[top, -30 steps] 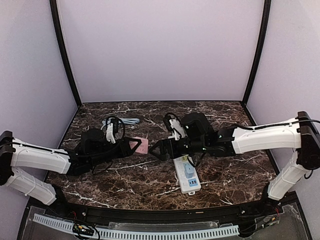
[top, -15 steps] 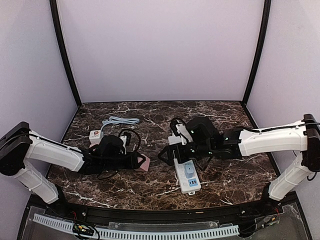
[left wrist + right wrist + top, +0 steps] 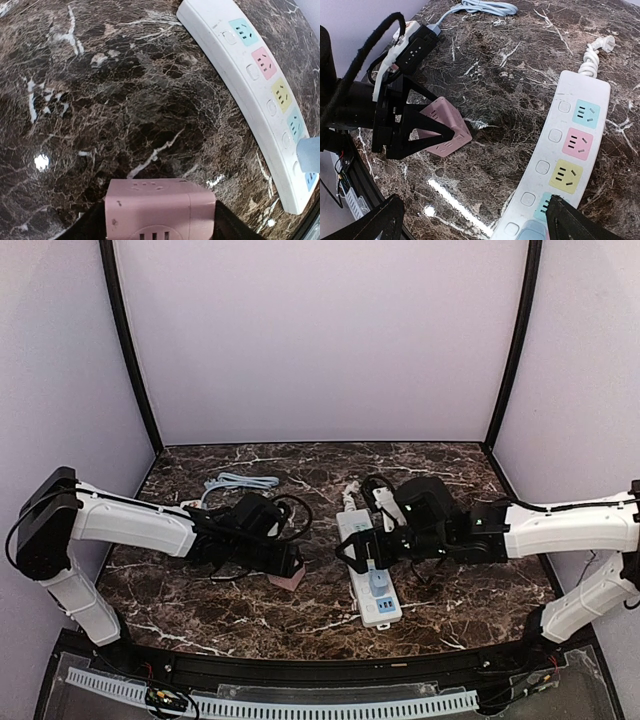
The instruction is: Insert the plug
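– On the desk [image 3: 200, 610], left of middle: what do you log for the plug?

– Pink plug [image 3: 160, 210], a cube, sitting on the stone. The left tool [image 3: 290, 568] has a finger on either side of it. Whether they press or stand slack, I can't tell.

– And the power strip?

– The power strip [image 3: 252, 87] lies to the plug's right, near but not touching, bare stone between them. Its long axis runs roughly near-to-far, far end leaning a little left. The sockets face up in a row along it.

– So the plug meets it from the side.

– Yes, broadside, not end-on. From the left wrist the row sweeps ahead and to the right. The blue, pink and yellow sockets at the far half look free. A pale blue block [image 3: 378, 583] sits on the near half.

– Right arm?

– The right tool [image 3: 477, 217] hangs above the strip, about its middle, fingers spread as wide as they go, nothing in them.

– Which arm is nearer the job?

– The left one for the plug, the right one for the strip. My reading: the cube is being either taken up or let go, I can't tell which, with the right arm placed to steady the strip.

– Prongs?

– Not visible. The faces I see show only slots and holes.
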